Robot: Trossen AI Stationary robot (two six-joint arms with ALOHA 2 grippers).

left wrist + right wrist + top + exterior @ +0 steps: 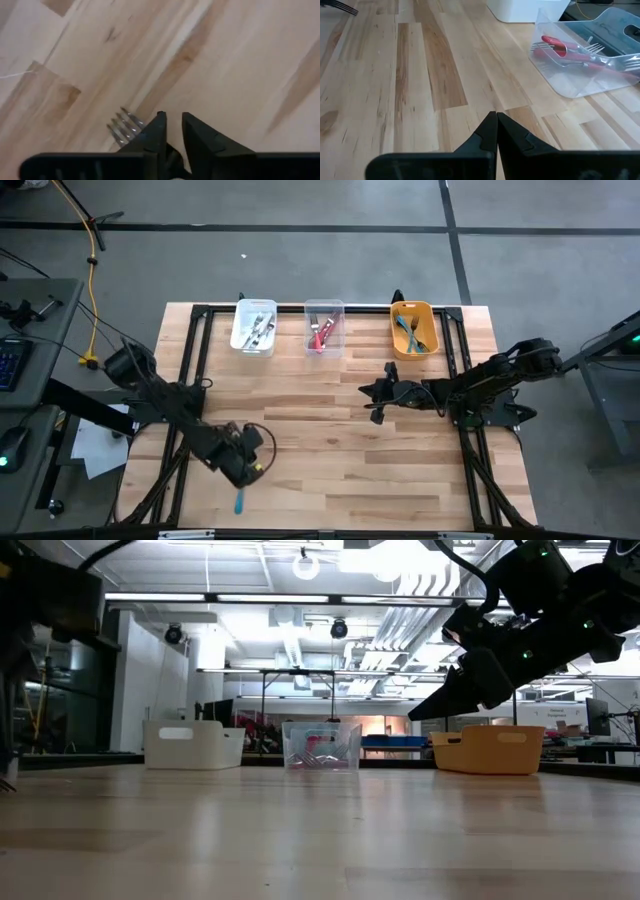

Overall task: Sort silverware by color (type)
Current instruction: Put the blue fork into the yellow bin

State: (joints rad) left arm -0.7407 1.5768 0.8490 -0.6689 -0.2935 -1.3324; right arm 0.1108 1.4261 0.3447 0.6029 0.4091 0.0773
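Observation:
One teal-handled fork (239, 500) lies flat on the wood near the table's near edge. Its silver tines (124, 128) show beside one finger in the left wrist view. My left gripper (250, 463) (172, 125) hovers low over the fork's head end, fingers a narrow gap apart, with bare wood showing between them. My right gripper (374, 396) (496, 117) is shut and empty, above the table's middle right, pointing left. The other forks lie in three bins along the far edge. My left gripper stands over the teal fork's head end from above. Its own fingers (156, 131) hide the fork's neck, so I cannot tell whether they touch it. Nothing shows between the fingertips.
The white bin (254, 327) holds white-handled forks, the clear bin (323, 327) (590, 55) red-pink ones, and the orange bin (413, 330) teal ones. Bare wood lies between the bins and both grippers. A black frame runs along the table's edges.

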